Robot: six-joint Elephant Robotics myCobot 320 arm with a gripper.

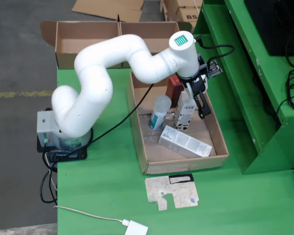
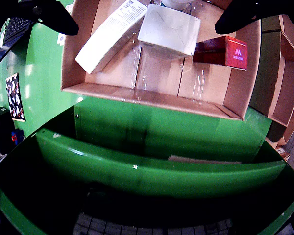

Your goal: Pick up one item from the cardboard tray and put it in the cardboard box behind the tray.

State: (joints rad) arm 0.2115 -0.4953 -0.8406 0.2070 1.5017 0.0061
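The step in hand looks like the approach for a pick. The white arm (image 1: 112, 73) reaches over the cardboard tray (image 1: 143, 156), and its gripper (image 1: 195, 100) hangs over the tray's right side, just above a small upright white carton (image 1: 185, 115). In the riding view the two dark fingers (image 2: 49, 14) stand wide apart at the top corners with nothing between them, so the jaws are open. That view shows the carton's top (image 2: 169, 29) roughly midway between them, so it seems the likeliest target. To do this well, the gripper should come straight down with one finger on each side of the carton, clear of the red box (image 1: 174, 88) just behind it, the pale bottle (image 1: 159, 112) to its left in the fixed view, and the long white box (image 1: 184, 142) lying flat nearer the tray's front.

The cardboard box (image 1: 63, 44) stands behind the tray at the table's far edge, open-topped.

The green table (image 1: 103, 186) also carries a flat scrap of cardboard (image 1: 172, 192) in front of the tray. Grey floor lies to the left, and a green shelf (image 1: 245, 73) rises on the right.
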